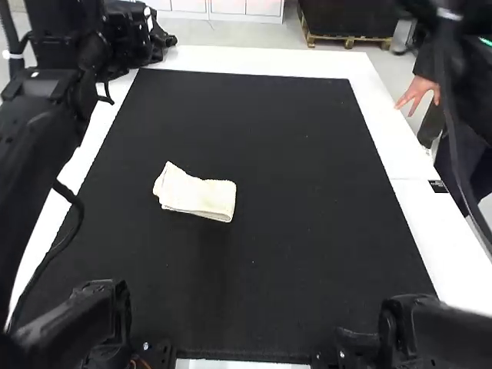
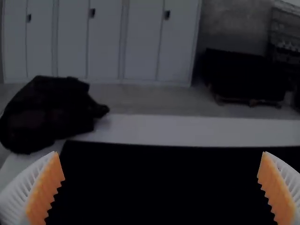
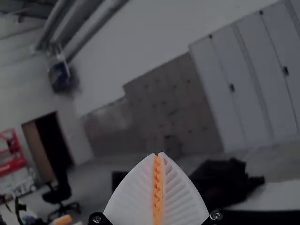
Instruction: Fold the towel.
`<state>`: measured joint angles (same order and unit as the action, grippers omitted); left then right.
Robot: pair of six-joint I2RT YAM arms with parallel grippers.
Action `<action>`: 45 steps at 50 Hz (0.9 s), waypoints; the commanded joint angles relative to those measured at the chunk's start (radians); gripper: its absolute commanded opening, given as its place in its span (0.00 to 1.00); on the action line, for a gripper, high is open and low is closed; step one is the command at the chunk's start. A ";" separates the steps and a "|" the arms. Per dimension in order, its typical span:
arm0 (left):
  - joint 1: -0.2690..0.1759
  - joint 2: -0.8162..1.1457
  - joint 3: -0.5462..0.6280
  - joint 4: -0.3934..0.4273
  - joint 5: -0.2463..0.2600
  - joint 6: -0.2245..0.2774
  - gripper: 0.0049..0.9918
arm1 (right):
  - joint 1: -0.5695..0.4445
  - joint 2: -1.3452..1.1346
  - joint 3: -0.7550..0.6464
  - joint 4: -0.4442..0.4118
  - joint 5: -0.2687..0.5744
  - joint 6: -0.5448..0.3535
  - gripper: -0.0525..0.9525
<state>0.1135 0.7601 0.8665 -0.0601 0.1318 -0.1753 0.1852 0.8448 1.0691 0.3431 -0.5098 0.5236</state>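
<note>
In the high view, a white, smooth desk carries a large black mat, matte and cloth-like, with a few pale specks. The task's towel lies on the mat, left of the desk's middle and well in from the left edge. It is off-white and soft-looking, already folded into a short, thick strip lying a little askew. Its right end is blunt with rounded corners; its left end is uneven, with one corner pointing toward the far edge. Layers show along the side toward the near edge, but how many cannot be told. A bulky black object sits at the desk's far left corner, and a thin black cable curves over the left part of the mat. The black, hard-cased left arm and right arm stand at the near edge.

In the left wrist view, the left claw is wide, its white ribbed fingers well apart, with toothed orange pads facing each other. Beyond are the mat and the desk's far edge.

In the right wrist view, the right claw is narrow: its curved white fingers come together, orange pads touching along a toothed seam.
</note>
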 commanded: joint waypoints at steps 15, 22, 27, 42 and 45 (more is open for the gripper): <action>-0.025 -0.535 -0.176 0.189 -0.136 -0.012 0.98 | -0.145 -0.675 -0.259 0.048 0.183 -0.126 0.97; -0.020 -0.759 -0.290 0.283 -0.196 0.043 0.98 | -0.144 -0.845 -0.350 0.050 0.323 -0.281 0.97; -0.008 -0.762 -0.331 0.304 -0.213 0.080 0.98 | -0.142 -0.840 -0.406 0.031 0.360 -0.370 0.97; -0.002 -0.763 -0.759 0.839 -0.090 0.306 0.98 | -0.139 -0.842 -0.825 0.131 0.633 -0.510 0.97; -0.003 -0.763 -0.836 0.893 -0.092 0.332 0.98 | -0.142 -0.842 -0.894 0.149 0.634 -0.562 0.97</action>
<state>0.1047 0.0010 0.1211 0.7864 0.0082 0.0219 0.0509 0.0082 0.2592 0.4576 0.0235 0.0467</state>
